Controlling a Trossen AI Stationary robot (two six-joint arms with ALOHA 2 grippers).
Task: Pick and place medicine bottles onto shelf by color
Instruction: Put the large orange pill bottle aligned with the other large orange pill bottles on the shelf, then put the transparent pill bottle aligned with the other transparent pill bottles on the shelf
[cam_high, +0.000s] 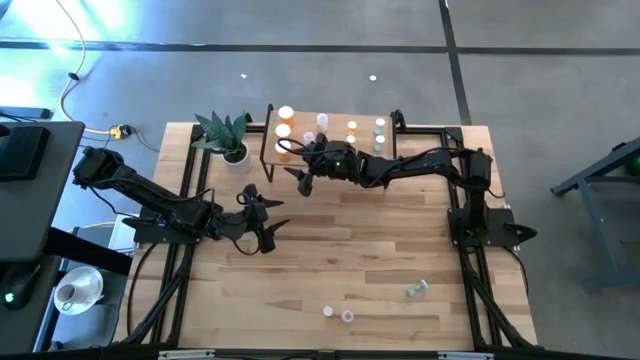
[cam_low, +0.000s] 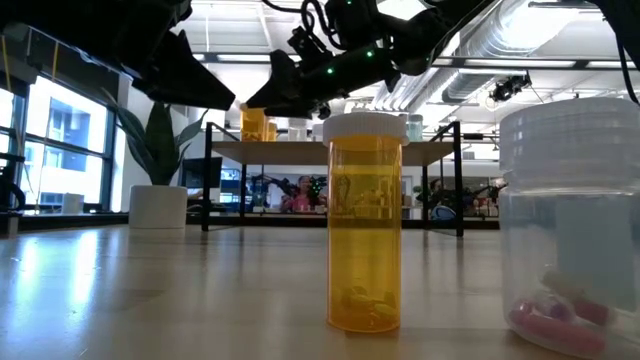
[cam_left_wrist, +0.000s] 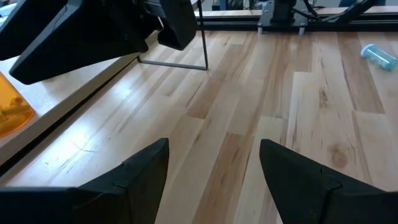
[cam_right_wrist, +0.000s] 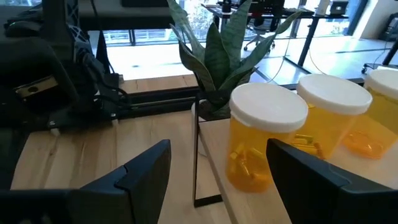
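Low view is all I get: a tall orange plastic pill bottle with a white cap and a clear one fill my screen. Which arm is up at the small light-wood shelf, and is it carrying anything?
Observer: The right gripper. Its fingers are open and empty, just short of the white-capped orange bottles standing at the end of the light-wood shelf nearest the potted green plant.
Operator: And the left one?
Observer: The left gripper hangs open over bare tabletop, holding nothing.
Operator: Anything left on the table besides my two?
Observer: A pale green bottle lies on its side, toward the right arm's side of the table.
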